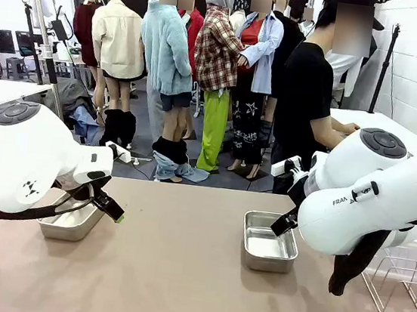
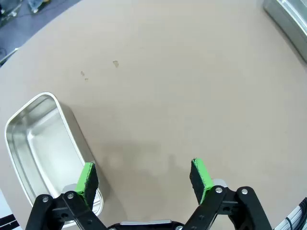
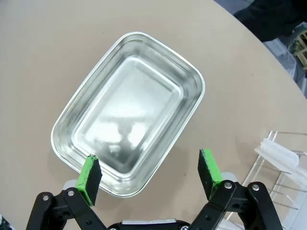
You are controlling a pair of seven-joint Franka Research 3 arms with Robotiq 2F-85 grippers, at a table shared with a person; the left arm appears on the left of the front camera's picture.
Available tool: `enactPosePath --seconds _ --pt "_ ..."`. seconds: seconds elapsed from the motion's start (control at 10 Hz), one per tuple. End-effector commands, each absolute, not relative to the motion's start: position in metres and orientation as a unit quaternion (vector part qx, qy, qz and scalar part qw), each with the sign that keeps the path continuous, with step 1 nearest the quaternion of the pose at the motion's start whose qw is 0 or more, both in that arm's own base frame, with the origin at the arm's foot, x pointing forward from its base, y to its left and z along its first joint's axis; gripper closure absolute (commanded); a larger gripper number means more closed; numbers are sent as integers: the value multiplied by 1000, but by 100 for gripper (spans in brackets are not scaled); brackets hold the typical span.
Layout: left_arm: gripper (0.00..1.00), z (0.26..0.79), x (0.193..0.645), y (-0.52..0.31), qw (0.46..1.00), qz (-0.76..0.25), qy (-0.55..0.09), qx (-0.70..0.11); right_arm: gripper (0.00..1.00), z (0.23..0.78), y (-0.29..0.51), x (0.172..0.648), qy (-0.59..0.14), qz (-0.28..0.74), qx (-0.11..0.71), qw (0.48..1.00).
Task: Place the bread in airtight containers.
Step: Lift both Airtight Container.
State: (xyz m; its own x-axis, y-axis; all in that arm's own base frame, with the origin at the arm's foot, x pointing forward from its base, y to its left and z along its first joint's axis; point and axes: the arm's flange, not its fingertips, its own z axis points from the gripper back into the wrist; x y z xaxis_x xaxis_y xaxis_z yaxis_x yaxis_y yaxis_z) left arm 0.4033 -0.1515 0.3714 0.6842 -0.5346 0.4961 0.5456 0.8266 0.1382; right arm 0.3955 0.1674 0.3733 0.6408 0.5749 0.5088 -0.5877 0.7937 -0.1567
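Two empty steel airtight containers stand on the tan table without lids. The left container [image 1: 71,224] [image 2: 43,148] sits under my left gripper [image 1: 111,209] [image 2: 144,179], which is open with its left pad over the tin's rim. The right container [image 1: 269,242] [image 3: 129,110] lies just ahead of my right gripper [image 1: 285,222] [image 3: 149,176], also open and hovering above the tin's near edge. Nothing sits between either pair of fingers. The bread is out of view.
A wire rack [image 1: 398,282] [image 3: 283,163] with a clear plastic piece stands at the table's right edge. A person in a black shirt [image 1: 307,99] stands behind the far side. A metal tray edge [image 2: 288,19] shows at the top right of the left wrist view.
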Motion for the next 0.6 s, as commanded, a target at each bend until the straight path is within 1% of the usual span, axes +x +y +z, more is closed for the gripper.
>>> enactPosePath --seconds 0.0,0.5 --pt "0 371 403 -151 918 -294 -267 -10 0 373 167 395 -277 321 12 906" --pt "0 371 403 -151 918 -294 -267 -10 0 373 167 395 -277 321 12 906"
